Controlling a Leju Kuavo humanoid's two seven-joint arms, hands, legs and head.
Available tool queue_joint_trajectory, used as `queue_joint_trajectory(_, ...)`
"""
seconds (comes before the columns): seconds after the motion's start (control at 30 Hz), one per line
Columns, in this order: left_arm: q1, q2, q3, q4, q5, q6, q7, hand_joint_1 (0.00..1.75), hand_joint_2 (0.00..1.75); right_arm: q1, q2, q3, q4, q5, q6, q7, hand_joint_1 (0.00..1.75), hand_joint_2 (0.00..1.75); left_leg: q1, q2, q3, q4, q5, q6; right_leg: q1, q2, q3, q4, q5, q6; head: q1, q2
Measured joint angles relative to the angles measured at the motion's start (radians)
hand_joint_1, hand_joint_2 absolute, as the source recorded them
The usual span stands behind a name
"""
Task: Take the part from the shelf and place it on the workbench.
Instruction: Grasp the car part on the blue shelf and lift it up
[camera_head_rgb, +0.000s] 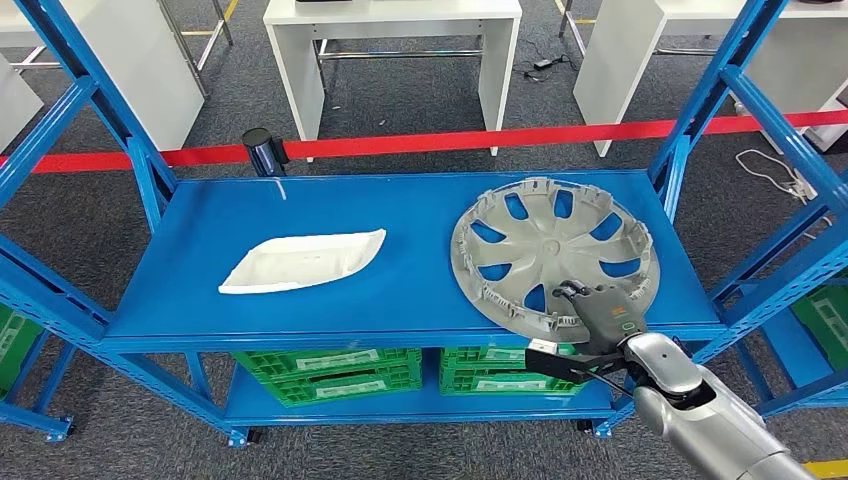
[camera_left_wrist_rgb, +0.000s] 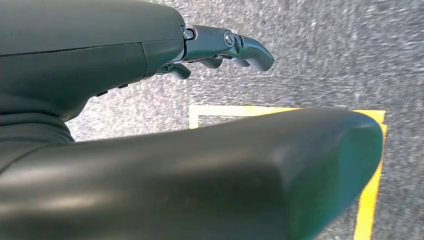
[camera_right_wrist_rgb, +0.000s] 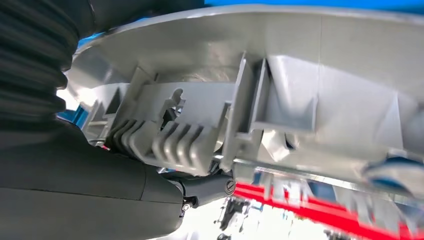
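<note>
Right now the grey wheel cover (camera_head_rgb: 553, 250) is lying inner side up at the right end of the blue shelf (camera_head_rgb: 300, 310), its near rim reaching the shelf's front edge and tilted a little up toward the near side. The right hand (camera_head_rgb: 598, 318) is coming in from below the front edge, and its fingers (camera_head_rgb: 572, 293) are gripping the cover's near rim, with the thumb underneath. In the right wrist view the cover's ribbed clips (camera_right_wrist_rgb: 180, 142) are sitting directly against the hand (camera_right_wrist_rgb: 100, 195), with a dark finger (camera_right_wrist_rgb: 207, 187) lying under the rim.

A white curved panel (camera_head_rgb: 303, 261) is lying flat on the left half of the shelf, well apart from the cover, with bare blue surface between them and along the far edge. Blue uprights (camera_head_rgb: 150, 185) are standing at both ends of the shelf, the right one (camera_head_rgb: 672, 160) just beside the cover's far rim. Green crates (camera_head_rgb: 330, 372) are sitting on the lower level.

Beyond a red tape line (camera_head_rgb: 450, 142) on the grey floor, white desks (camera_head_rgb: 395, 50) are standing well back.

The left hand (camera_left_wrist_rgb: 150, 65) is hanging over grey carpet and a yellow floor marking (camera_left_wrist_rgb: 367, 200), its fingers (camera_left_wrist_rgb: 240, 47) loosely curved and holding nothing.
</note>
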Motion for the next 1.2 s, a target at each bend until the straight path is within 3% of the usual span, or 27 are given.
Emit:
queue_joint_trajectory(0.3,0.004,-0.005,0.0,0.0,-0.002,-0.007,-0.075,0.0,0.0,0.071,0.03,-0.154,-0.104,-0.003,-0.15,-0.03,1.75,1.75,0.0,-0.006,0.0,-0.001,0.0,0.0,0.001,-0.007,0.001,0.0,-0.003,-0.001,0.0,0.0)
queue_joint_trajectory(0.43,0.006,-0.006,0.0,0.0,-0.012,-0.008,-0.089,0.0,1.75,0.129,0.064,-0.225,-0.142,0.009,-0.196,-0.041,1.75,1.75,0.0,-0.008,0.0,-0.001,-0.001,-0.001,0.001,-0.009,0.001,0.0,-0.005,-0.002,0.0,0.0)
queue_joint_trajectory(0.77,0.006,-0.007,0.01,-0.001,0.023,0.002,-0.075,0.0,1.75,0.268,0.163,-0.357,-0.204,0.006,-0.29,-0.03,1.75,1.75,0.0,-0.008,0.0,-0.001,-0.002,-0.001,0.001,-0.009,0.001,0.0,-0.007,-0.002,0.0,0.0)
queue_joint_trajectory(1.03,0.004,-0.004,0.017,-0.002,0.034,0.042,-0.029,0.0,1.75,0.354,0.251,-0.439,-0.234,0.055,-0.312,-0.027,1.75,1.75,0.001,-0.008,0.0,-0.001,-0.003,-0.002,0.001,-0.009,0.001,0.0,-0.008,-0.002,0.0,0.0)
queue_joint_trajectory(1.2,0.004,-0.003,0.02,-0.003,0.019,0.054,-0.054,0.0,1.75,0.38,0.285,-0.475,-0.245,-0.016,-0.326,-0.08,1.75,1.75,0.001,-0.008,0.0,-0.001,-0.003,-0.002,0.001,-0.008,0.001,0.0,-0.008,-0.002,0.0,0.0)
